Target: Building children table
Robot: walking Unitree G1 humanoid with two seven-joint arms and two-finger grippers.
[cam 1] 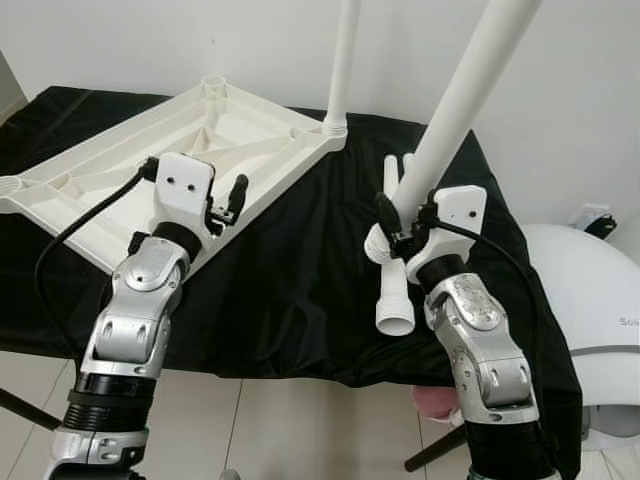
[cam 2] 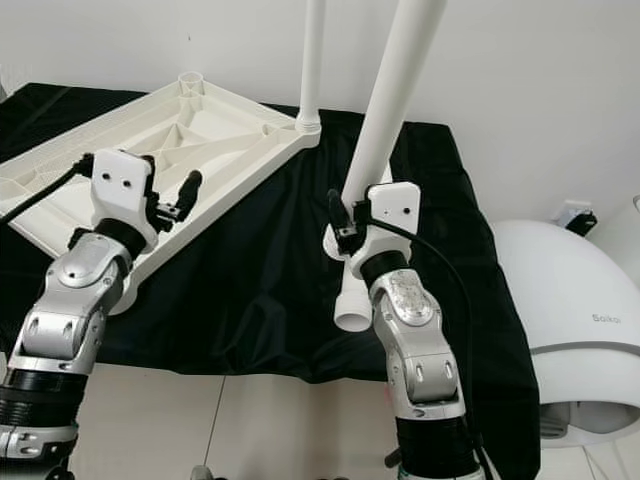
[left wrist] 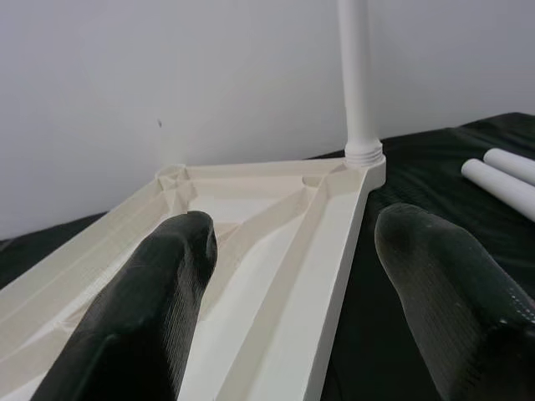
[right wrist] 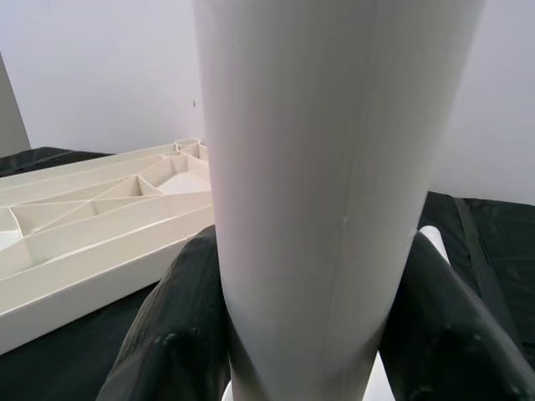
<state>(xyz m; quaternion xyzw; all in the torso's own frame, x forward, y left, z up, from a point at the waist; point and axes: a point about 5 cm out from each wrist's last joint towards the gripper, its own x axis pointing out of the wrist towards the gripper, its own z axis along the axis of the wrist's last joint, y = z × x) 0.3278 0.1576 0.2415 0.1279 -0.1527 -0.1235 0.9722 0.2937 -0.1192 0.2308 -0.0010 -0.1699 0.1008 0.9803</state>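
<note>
A white plastic tabletop [cam 1: 190, 140] lies upside down on a black cloth [cam 1: 300, 270]. One white leg [cam 1: 343, 60] stands upright in the tabletop's far right corner socket. My left gripper [cam 1: 228, 205] hovers open over the tabletop's near right edge, nothing between its fingers [left wrist: 159, 301]. My right gripper [cam 1: 395, 215] is shut on a second white leg [cam 1: 465, 95], held tilted above the cloth to the right of the tabletop; its fingers [right wrist: 175, 334] clamp both sides of the tube. Two more legs [cam 1: 392, 175] lie on the cloth behind that gripper.
Open corner sockets [cam 1: 213, 85] show at the tabletop's far left and near left [cam 1: 8, 186]. A white rounded appliance [cam 1: 590, 310] stands right of the table. The cloth's front edge drops to a tiled floor [cam 1: 260, 430]. A white wall backs the table.
</note>
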